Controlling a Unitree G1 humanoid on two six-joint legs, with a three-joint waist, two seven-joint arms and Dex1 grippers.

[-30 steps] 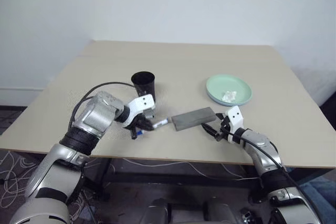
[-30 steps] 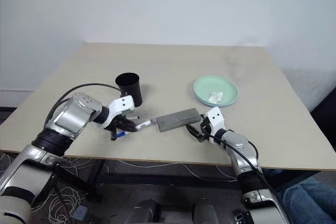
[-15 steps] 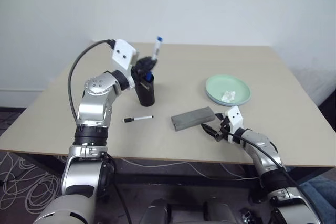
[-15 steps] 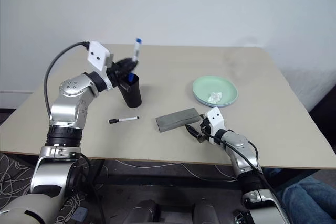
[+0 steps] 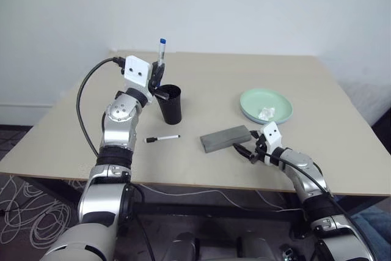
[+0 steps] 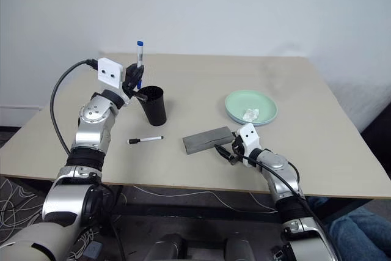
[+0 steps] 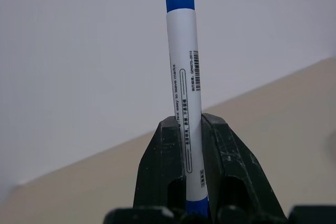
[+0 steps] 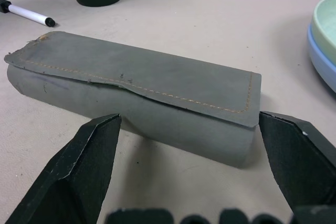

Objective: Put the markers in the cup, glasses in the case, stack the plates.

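Marker (image 7: 185, 114) base hidden between left hand (image 7: 194, 203) fingers.

Soft, even indoor light falls from above — the table (image 5: 293, 90) is bright and free of glare, and the cup (image 5: 170, 103) throws only a faint, diffuse shadow. In the right wrist view the case (image 8: 142, 98) is sharp with a soft dark shadow beneath it, while the near fingers (image 8: 79, 171) look slightly blurred. The left wrist view is crisp on the marker (image 7: 186, 114) — its print is legible — against a dull grey wall.
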